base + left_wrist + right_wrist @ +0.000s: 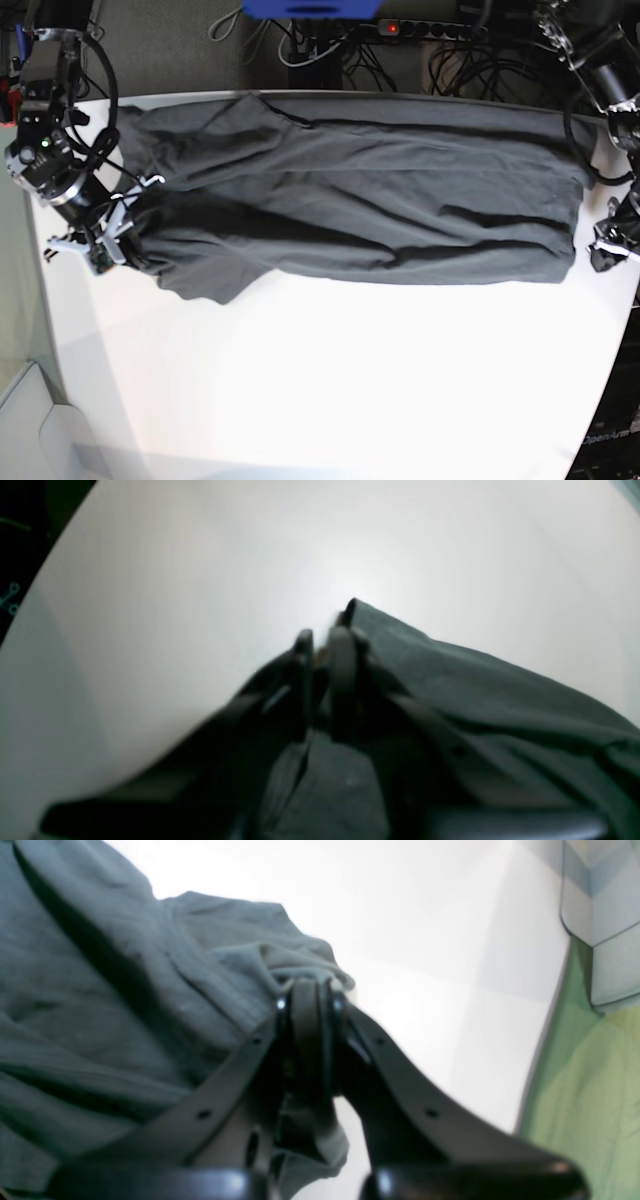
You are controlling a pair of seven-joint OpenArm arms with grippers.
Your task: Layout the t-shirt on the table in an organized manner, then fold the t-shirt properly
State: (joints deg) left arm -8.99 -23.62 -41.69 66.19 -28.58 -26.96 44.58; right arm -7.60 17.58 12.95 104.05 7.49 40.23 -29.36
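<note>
The dark grey t-shirt [350, 190] lies stretched sideways along the far part of the white table [350, 380], wrinkled, with one edge flap hanging toward the front at the left. My right gripper [115, 235] is at the shirt's left end. In the right wrist view this gripper [310, 990] is shut, with a bunch of the t-shirt [100, 990] pinched at its tips. My left gripper [605, 245] sits at the shirt's right end. In the left wrist view its [322, 637] fingers show a narrow gap, with a corner of the t-shirt [475, 690] right beside them on the table [175, 580].
Cables and a power strip [420, 30] run behind the table's far edge, with a blue object [310, 8] above them. The table's curved edge falls off to a green floor [590, 1090] at my right gripper's side. The white tabletop stretches in front of the shirt.
</note>
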